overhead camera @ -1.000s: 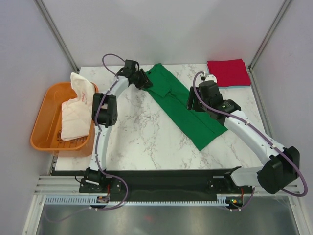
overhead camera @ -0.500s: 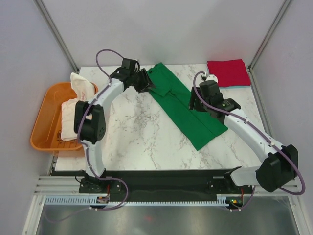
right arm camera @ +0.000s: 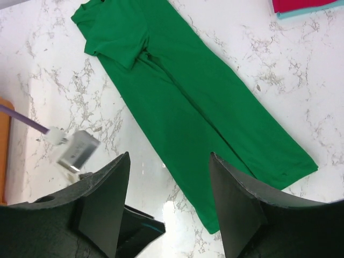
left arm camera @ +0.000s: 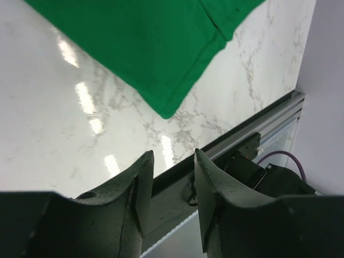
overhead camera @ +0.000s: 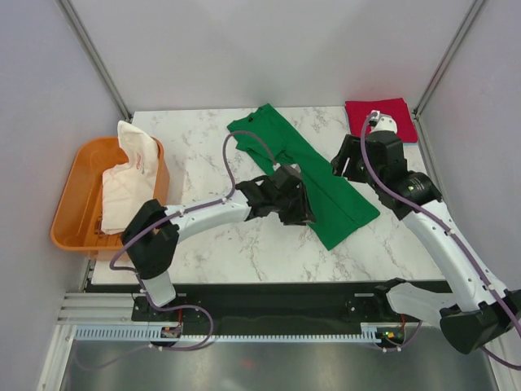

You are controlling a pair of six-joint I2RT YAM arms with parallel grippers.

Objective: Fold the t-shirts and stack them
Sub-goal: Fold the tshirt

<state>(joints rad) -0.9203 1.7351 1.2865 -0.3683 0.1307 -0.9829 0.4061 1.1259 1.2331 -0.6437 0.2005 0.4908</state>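
Note:
The green t-shirt (overhead camera: 305,175) lies as a long narrow strip, slanting from the back middle of the table toward the front right. In the left wrist view its near corner (left arm camera: 166,110) shows. My left gripper (overhead camera: 303,212) hovers at the strip's left edge near its lower half, open and empty (left arm camera: 172,156). My right gripper (overhead camera: 342,163) hangs over the strip's right side, partly open with nothing in it (right arm camera: 169,158). A folded red t-shirt (overhead camera: 381,118) sits at the back right on a pale blue one (right arm camera: 301,13). The white t-shirt (overhead camera: 126,183) is bunched in the orange tub (overhead camera: 69,212).
The orange tub stands on the table's left end. Grey walls close in the back and both sides. The table's front edge and a metal rail (left arm camera: 252,121) run just past the green shirt's near corner. My left arm (overhead camera: 212,213) stretches across the front middle of the table.
My left arm has swung from the shirt's collar end at the back to the strip's lower half. My right gripper has drawn back to the right, off the strip.

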